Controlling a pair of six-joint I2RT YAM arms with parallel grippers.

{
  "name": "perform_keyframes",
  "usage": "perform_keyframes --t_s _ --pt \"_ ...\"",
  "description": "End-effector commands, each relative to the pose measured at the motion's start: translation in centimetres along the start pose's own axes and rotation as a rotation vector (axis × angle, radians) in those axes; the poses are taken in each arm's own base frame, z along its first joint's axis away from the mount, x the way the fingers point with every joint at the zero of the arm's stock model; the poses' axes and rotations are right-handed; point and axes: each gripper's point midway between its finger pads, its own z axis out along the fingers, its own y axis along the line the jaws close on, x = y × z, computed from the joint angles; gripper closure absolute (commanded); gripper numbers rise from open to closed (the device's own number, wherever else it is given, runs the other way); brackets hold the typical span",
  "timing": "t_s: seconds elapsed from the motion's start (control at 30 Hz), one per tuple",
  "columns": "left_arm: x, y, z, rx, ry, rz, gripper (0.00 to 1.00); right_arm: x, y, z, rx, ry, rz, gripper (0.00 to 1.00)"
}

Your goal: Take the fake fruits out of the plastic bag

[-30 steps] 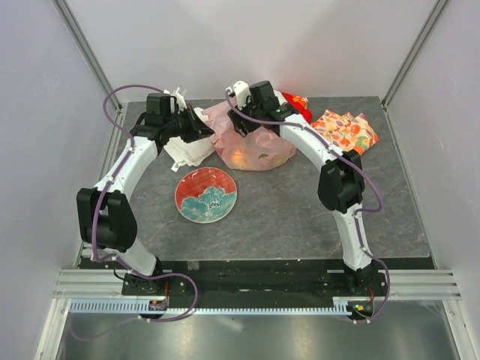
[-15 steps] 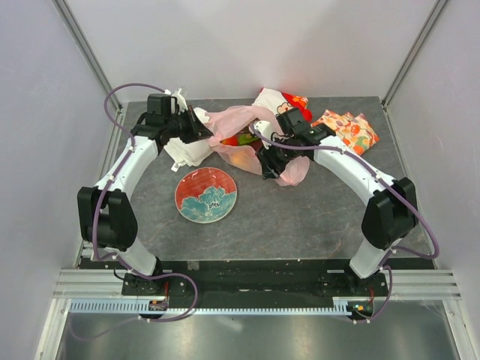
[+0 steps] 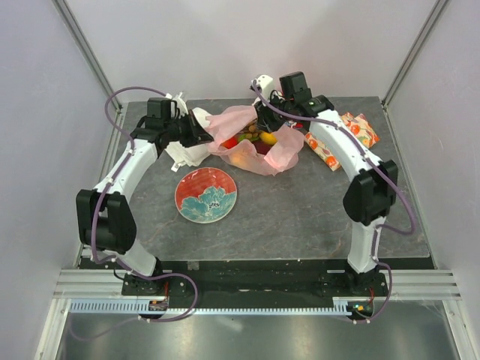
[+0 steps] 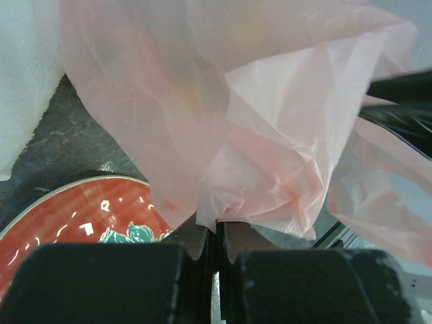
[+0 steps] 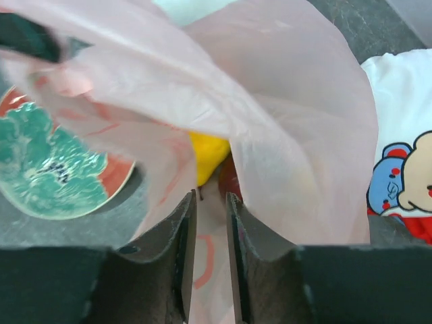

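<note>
Grey table (image 3: 300, 210) between pale walls (image 3: 247, 45); left fingers (image 4: 198, 241) pinch bag (image 4: 270, 135), right fingers (image 5: 182, 250) unclear.

A dark grey, stone-patterned tabletop (image 3: 300, 217) fills the middle of the top view, matte and evenly lit. Pale, plain wall panels (image 3: 247, 45) close it in at the back and on both sides, with slanted aluminium posts (image 3: 81, 45) at upper left and upper right. Along the lower edge runs a ribbed metal rail (image 3: 420, 283). Below it, at the very bottom, lies a brushed steel sheet (image 3: 247, 334) catching soft glare.
</note>
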Motion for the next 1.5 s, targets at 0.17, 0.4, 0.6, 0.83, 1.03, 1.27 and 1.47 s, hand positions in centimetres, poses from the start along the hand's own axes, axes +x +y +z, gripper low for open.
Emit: perform_keyframes --t_s 0.17,0.4,0.6,0.83,1.03,1.27,1.47 --pt "-1.5 -2.4 -2.3 0.054 -0.077 0.096 0.98 0.0 -3.7 4.8 0.060 -0.001 0.033 0.75" --pt "-2.6 -3.5 -1.2 0.119 -0.076 0.054 0.98 -0.1 -2.7 5.6 0.028 0.001 0.005 0.68" --pt "-2.9 -3.5 -0.1 0.128 -0.064 0.043 0.98 0.1 1.0 2.4 -0.021 0.046 -0.107 0.66" --pt "-0.9 -2.7 -0.6 0.104 -0.027 0.046 0.98 13.5 4.9 -0.9 -0.030 0.332 -0.139 0.66" --pt "1.9 -1.3 -2.4 0.033 0.031 0.103 0.98 19.0 2.3 -3.8 0.088 0.470 -0.165 0.68" --pt "5.1 0.9 -4.6 -0.066 0.047 0.162 0.98 23.0 -0.2 -9.5 0.186 0.568 -0.125 0.69" --pt "3.5 -0.6 -4.6 -0.023 0.003 0.159 0.98 15.7 0.2 -8.8 0.111 0.365 -0.140 0.66"
